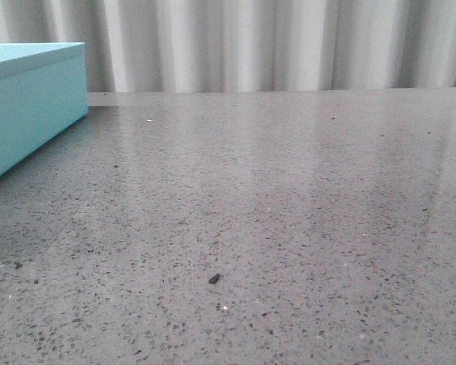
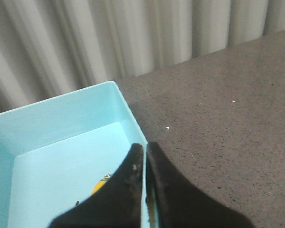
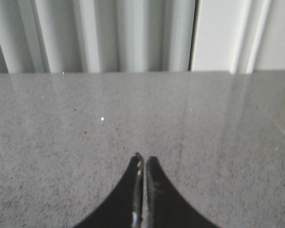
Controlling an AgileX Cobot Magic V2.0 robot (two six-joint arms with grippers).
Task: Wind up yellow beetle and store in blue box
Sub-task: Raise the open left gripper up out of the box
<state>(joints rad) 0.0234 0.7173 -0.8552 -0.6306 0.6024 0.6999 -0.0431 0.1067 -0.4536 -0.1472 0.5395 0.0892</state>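
Black fingers first: the left gripper has its two jaws pressed almost together, just a sliver of gap, and nothing sits between them. The fingertips hang right over the rim of the box, one finger on the inner side of the wall and the other on the outer. Just past the inner finger, down on the box floor, a small patch of yellow with a dark spot peeks out: that's the beetle, mostly hidden behind the finger, so how it sits cannot be told. One beetle, one box, and the box is open in this view, pale blue walls and floor showing. Beyond the box runs the grey speckled table, then a pale pleated curtain.

Over to the right gripper: same story, jaws nearly closed, a thin slit only, holding nothing and hovering over bare table with a few white specks ahead of it.

In the front view neither arm shows. The box stands at the far left edge, and a small dark crumb lies on the table near the camera.
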